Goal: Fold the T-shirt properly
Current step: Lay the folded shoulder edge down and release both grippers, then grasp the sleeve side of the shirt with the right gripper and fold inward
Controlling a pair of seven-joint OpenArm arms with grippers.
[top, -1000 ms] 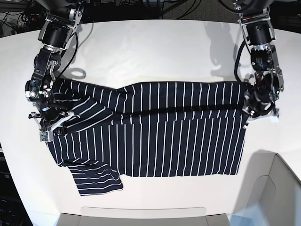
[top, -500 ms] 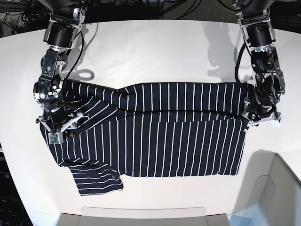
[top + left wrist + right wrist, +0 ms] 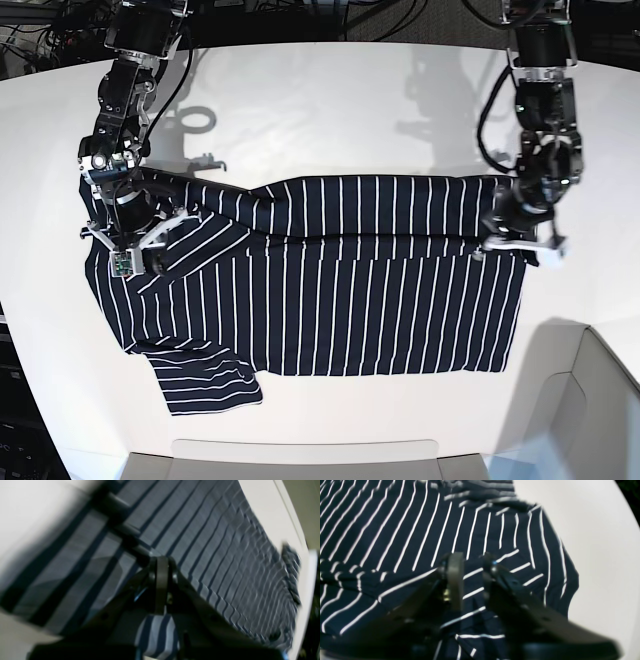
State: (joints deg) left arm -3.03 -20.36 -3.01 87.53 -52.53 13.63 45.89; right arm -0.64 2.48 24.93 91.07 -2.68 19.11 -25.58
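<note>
At the near edge of the white counter (image 3: 330, 100) a loose short sleeve (image 3: 205, 385) of the striped T-shirt (image 3: 340, 300) juts out toward the front left corner. Behind it the T-shirt lies spread flat across the middle of the counter, its far edge folded over into a band running side to side. My left gripper (image 3: 162, 585) is at the shirt's right end, closed above the striped cloth with none bunched up between its fingers; the wrist view is blurred, but the fabric seems to lie flat there. My right gripper (image 3: 472, 576) sits over the rumpled sleeve and shoulder at the shirt's left end, its fingers (image 3: 455, 580) a narrow gap apart with dark cloth showing between them; whether they actually grip it I cannot tell.
</note>
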